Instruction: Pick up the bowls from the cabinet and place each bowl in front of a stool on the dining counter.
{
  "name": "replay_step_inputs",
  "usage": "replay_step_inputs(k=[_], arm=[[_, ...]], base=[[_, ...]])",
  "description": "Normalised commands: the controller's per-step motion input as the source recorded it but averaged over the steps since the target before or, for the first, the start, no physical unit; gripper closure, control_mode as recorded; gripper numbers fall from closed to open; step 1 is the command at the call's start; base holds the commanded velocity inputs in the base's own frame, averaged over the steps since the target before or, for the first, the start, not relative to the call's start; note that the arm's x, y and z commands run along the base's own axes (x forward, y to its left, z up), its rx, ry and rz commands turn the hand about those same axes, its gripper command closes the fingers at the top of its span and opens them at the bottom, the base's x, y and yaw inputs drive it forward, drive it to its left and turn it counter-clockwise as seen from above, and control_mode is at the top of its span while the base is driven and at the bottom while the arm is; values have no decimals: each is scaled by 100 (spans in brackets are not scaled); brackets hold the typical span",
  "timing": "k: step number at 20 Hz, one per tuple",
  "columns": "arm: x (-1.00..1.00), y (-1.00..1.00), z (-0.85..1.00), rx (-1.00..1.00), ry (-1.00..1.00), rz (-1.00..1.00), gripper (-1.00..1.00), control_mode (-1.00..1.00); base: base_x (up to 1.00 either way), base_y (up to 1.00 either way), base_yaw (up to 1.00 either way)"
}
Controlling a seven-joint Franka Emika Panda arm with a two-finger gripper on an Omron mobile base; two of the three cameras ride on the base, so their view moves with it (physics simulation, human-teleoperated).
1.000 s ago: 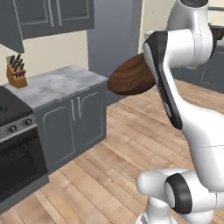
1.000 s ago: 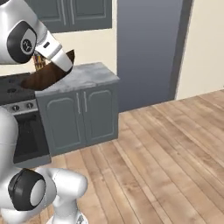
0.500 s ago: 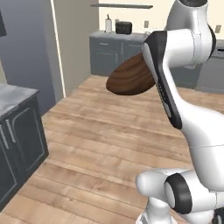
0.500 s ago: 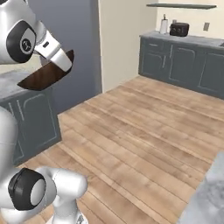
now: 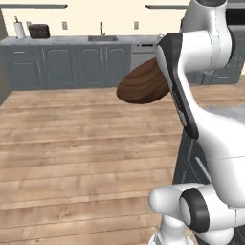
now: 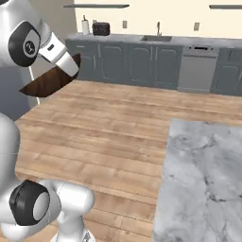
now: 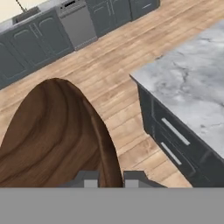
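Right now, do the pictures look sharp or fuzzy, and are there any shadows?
Left base view: soft and a bit fuzzy, with the wooden bowl evenly lit. Right base view: the marble counter looks smeared up close. Hand view: the bowl's grain is fairly clear; I see no strong shadows on the floor.

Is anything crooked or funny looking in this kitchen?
Just the brown bowl. The claw pinches its rim and holds it tipped steeply on edge in the air over the wood floor, not level. It looks empty, so nothing spills. The marble counter looks fine.
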Motion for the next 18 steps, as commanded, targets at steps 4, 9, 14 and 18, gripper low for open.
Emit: replay_step_inputs(k=[4,9,14,18], arm=[[0,0,0,0,0,0,100,100],[0,0,0,0,0,0,100,100],[0,0,0,0,0,0,100,100],[0,0,0,0,0,0,100,100]], base=[[-100,36,-59],[-98,13,-51],[-94,0,-45],[-91,0,-41]])
